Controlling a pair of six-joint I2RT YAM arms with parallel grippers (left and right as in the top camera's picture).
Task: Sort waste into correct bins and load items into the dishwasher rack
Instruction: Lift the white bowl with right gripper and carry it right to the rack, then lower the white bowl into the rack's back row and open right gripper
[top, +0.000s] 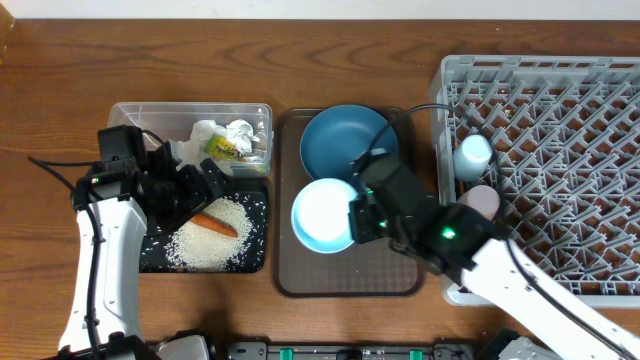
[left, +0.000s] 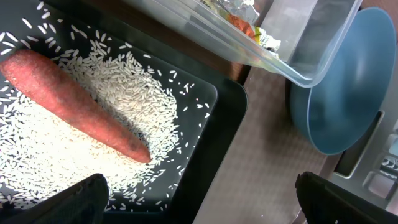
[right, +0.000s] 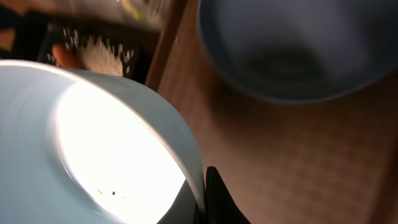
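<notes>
The right claw (top: 358, 217) is closed thin on the right-hand rim of the white bowl (top: 320, 215), one finger (right: 214, 199) showing outside the wall. The bowl is held above the brown serving tray (top: 345, 282) at mid-counter, toward the front edge. The blue plate (top: 345, 140) lies just behind it on the tray.

The dishwasher rack (top: 580, 150) fills the counter's right side, with a light blue cup (top: 473, 155) and a pinkish cup (top: 483, 200) at its left wall.

The bowl looks glazed, rigid and breakable. It is probably slick, and heavy enough to swing from a one-sided rim pinch, so a slow, level carry seems wise.

Toward the left edge, the left claw (top: 200, 190) hangs wide and empty over the black bin (top: 155, 255). There a carrot (top: 215, 224) lies on rice (top: 205, 250), in front of the clear tub (top: 140, 115) of paper wads (top: 225, 135).
</notes>
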